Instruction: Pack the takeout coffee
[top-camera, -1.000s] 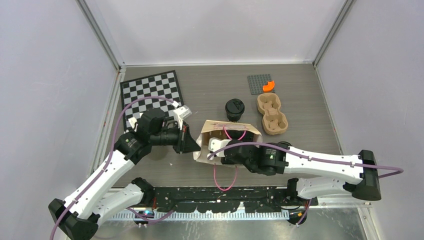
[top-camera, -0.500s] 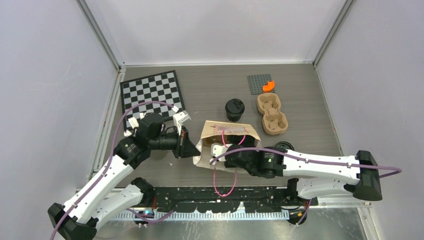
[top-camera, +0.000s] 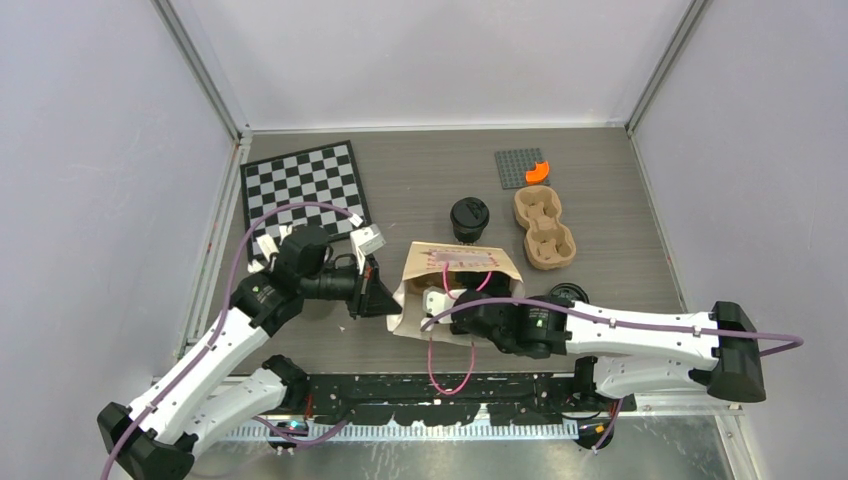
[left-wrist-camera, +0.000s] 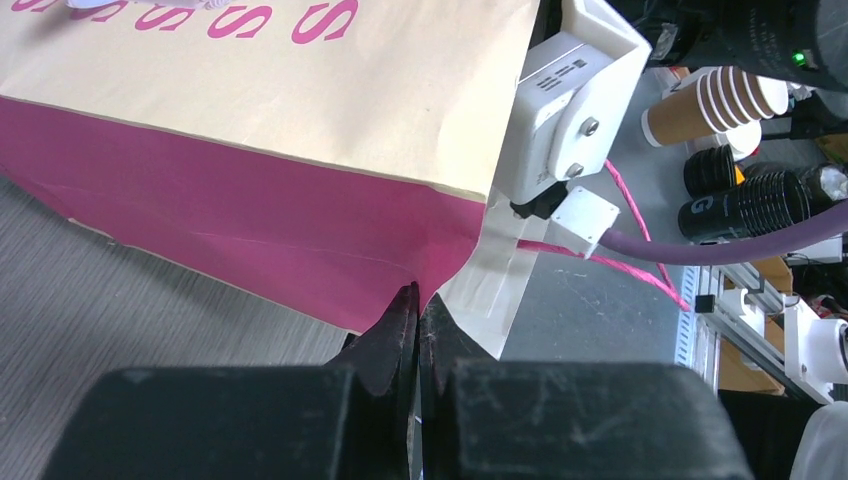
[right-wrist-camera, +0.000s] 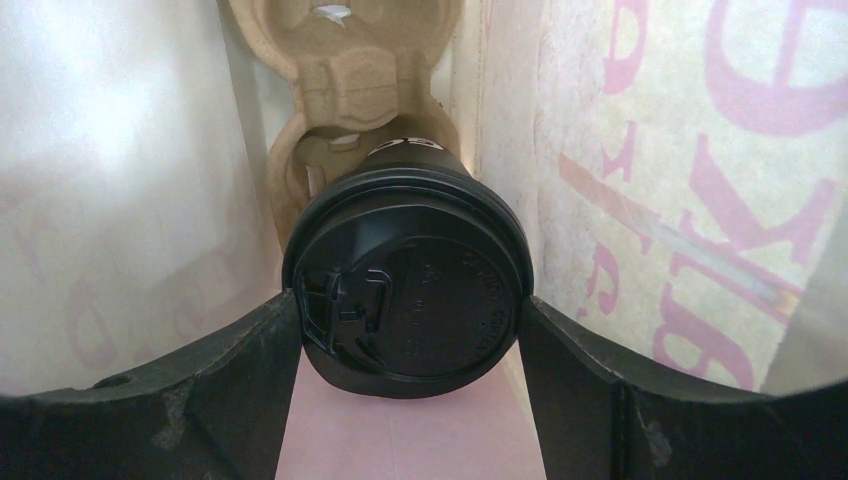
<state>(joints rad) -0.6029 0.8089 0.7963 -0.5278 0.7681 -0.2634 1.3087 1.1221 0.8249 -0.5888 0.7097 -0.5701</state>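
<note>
A cream and pink paper bag (top-camera: 455, 262) lies on its side mid-table, mouth toward the front edge of the table. Inside it, one takeout coffee cup with a black lid (right-wrist-camera: 410, 290) sits in a brown cup carrier (right-wrist-camera: 340, 70). My right gripper (right-wrist-camera: 410, 312) reaches into the bag, its fingers pressed against both sides of the lid. A second lidded coffee cup (top-camera: 469, 215) stands upright on the table behind the bag. My left gripper (left-wrist-camera: 417, 295) is shut, pinching the edge of the bag's mouth, at the bag's left end (top-camera: 385, 300).
Another brown cup carrier (top-camera: 543, 228) lies right of the standing cup. A checkerboard mat (top-camera: 305, 180) is at the back left, a grey baseplate (top-camera: 518, 168) with an orange piece (top-camera: 538, 171) at the back right. A round black object (top-camera: 568, 291) peeks from behind the right arm.
The right arm moved slightly lower, uncovering more of the round black object. The left gripper shifted slightly nearer with the bag's edge.
</note>
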